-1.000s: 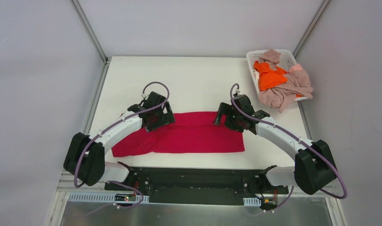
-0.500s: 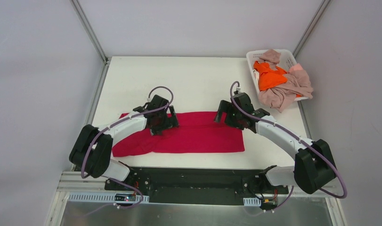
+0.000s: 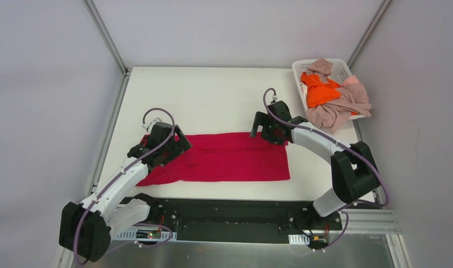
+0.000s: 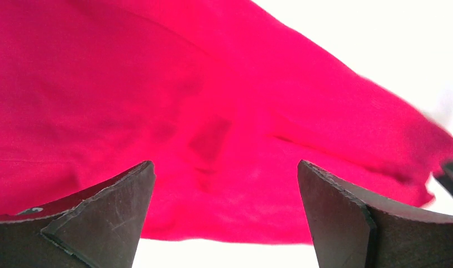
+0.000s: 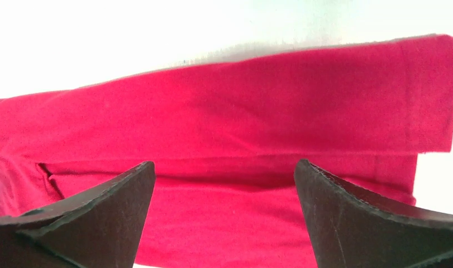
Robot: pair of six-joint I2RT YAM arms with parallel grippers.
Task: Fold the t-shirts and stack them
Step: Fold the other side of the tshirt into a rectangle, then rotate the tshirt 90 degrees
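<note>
A crimson-red t-shirt lies folded into a long band across the near half of the table. My left gripper is open over the shirt's left part. The left wrist view shows red cloth filling the space between and beyond the spread fingers, with nothing held. My right gripper hovers open at the shirt's far right edge. In the right wrist view the folded layers lie under its open fingers. An orange t-shirt and pink-beige t-shirts are heaped in the basket.
The white plastic basket stands at the table's far right corner, with cloth spilling over its near side. The white table is bounded by grey walls with metal frame posts. A black base rail runs along the near edge.
My left gripper has turned and shifted slightly left, staying over the shirt's left part. The right gripper has shifted slightly farther away. Both stayed open.
</note>
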